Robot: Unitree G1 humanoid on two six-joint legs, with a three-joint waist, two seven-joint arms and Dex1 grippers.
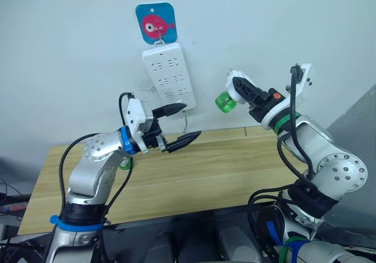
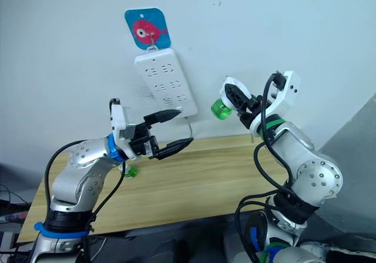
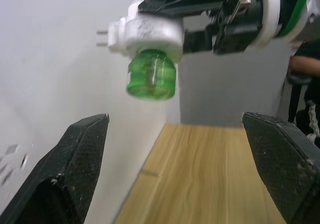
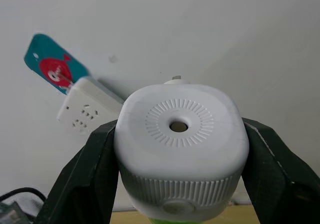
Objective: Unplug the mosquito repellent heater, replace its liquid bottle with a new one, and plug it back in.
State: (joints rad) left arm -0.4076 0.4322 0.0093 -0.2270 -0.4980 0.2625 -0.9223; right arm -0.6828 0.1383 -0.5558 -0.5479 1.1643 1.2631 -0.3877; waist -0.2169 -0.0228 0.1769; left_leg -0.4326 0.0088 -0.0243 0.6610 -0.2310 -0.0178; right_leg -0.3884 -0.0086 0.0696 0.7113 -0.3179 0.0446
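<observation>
White mosquito repellent heater w/ green bottle attached, unplugged, held midair near wall.

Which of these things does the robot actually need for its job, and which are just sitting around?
Part of the job:
- mosquito repellent heater, unplugged, held in the right gripper
- green liquid bottle screwed in under it
- white power strip on the wall
- left gripper, open and empty
- second green bottle on the wooden table

Just there:
- fish-print hook plate above the strip

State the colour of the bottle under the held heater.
Translucent green liquid bottle, clearest in the left wrist view.
</observation>
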